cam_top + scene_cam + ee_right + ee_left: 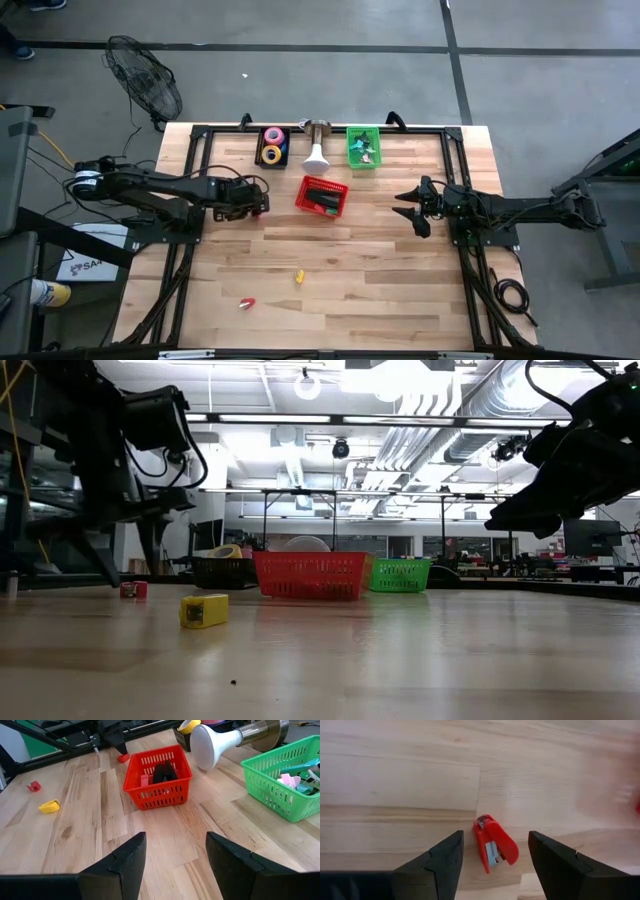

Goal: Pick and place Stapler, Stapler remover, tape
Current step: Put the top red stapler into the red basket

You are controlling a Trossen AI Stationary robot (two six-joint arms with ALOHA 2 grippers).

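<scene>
- Nearest the low camera, a small yellow stapler point(203, 610) lies alone on the bare wooden table point(350, 300), towards the front edge; from above it shows at point(298, 276).
- Nearer the front edge and off to the left-arm side lies a small red piece point(133, 589), also loose on the wood; I cannot tell whether it is a stapler or a remover.
- Under the left gripper point(492, 851) a red stapler point(494, 843) lies flat on the table. It sits between the 2 dark fingers point(440, 862), which stand apart on either side and touch nothing.
- Seen from above, that left gripper point(254, 200) hangs just to the left of the red basket point(322, 195).
- That red basket holds dark and red items; what they are is too small to tell.
- At the back edge, a black bin point(273, 146) holds the tape point(272, 152): pink, yellow and blue rolls packed together.
- Beside it, a white funnel-shaped fitting on a metal cylinder point(316, 146) stands between the black bin and a green basket point(363, 147).
- Inside the green basket lie small coloured claw-like pieces point(292, 779).
- Over on the right, the right gripper point(412, 207) waits above bare wood, well apart from the red basket, its fingers point(122, 861) part open and empty.
</scene>
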